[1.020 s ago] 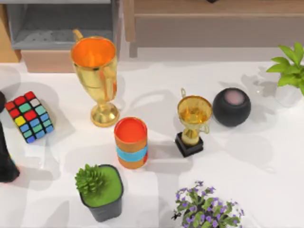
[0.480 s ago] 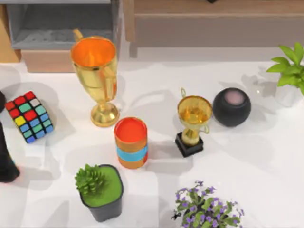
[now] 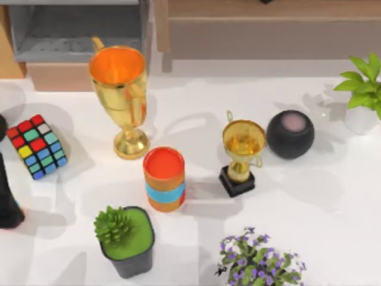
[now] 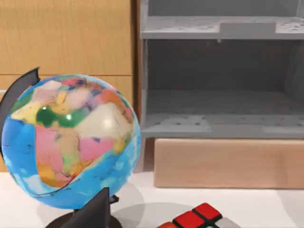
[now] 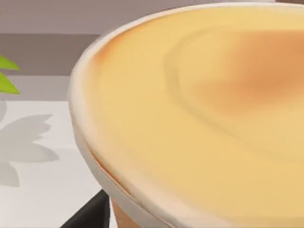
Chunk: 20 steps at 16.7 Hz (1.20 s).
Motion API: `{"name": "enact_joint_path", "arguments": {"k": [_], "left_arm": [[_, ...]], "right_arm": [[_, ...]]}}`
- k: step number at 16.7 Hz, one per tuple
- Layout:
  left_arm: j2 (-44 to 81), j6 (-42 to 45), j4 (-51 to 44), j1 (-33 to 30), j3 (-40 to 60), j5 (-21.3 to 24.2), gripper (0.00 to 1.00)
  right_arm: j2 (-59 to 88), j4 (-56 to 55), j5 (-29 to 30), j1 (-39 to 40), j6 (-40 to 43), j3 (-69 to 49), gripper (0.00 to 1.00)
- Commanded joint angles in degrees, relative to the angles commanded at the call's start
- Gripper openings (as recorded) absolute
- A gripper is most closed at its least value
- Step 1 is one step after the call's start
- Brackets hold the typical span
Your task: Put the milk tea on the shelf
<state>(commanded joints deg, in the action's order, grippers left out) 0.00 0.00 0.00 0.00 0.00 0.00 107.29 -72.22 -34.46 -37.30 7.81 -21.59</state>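
Note:
The milk tea point(image 3: 164, 179) stands upright near the middle of the table, an orange cup with a light-blue band and a flat red-orange top. Nothing holds it. The grey shelf point(image 3: 77, 36) sits at the back left; in the left wrist view the shelf point(image 4: 218, 109) shows its open, bare boards. A dark part of my left arm point(image 3: 7, 202) is at the table's left edge, well left of the cup. A dark piece of my left gripper point(image 4: 95, 213) pokes in beside a globe. A dark piece of my right gripper point(image 5: 90, 213) shows under a big pale-orange rounded object.
A tall gold trophy point(image 3: 122, 95) stands between cup and shelf. A small gold trophy point(image 3: 241, 155) and a black sphere point(image 3: 290, 134) are to the right. A colour cube point(image 3: 37, 146), green potted plant point(image 3: 125, 238), purple flowers point(image 3: 259, 259), leafy plant point(image 3: 363, 86) and globe point(image 4: 71, 140) surround them.

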Motion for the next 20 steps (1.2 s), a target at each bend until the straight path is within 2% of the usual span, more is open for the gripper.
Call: {"name": "enact_joint_path", "arguments": {"k": [4, 17, 20], "left_arm": [[0.00, 0.00, 0.00, 0.00, 0.00, 0.00, 1.00], [0.00, 0.00, 0.00, 0.00, 0.00, 0.00, 1.00], [0.00, 0.00, 0.00, 0.00, 0.00, 0.00, 1.00]], "right_arm": [[0.59, -0.24, 0.58, 0.58, -0.17, -0.51, 1.00], [0.59, -0.24, 0.58, 0.58, -0.17, -0.51, 0.02], [0.59, -0.24, 0.58, 0.58, -0.17, -0.51, 0.00]]}}
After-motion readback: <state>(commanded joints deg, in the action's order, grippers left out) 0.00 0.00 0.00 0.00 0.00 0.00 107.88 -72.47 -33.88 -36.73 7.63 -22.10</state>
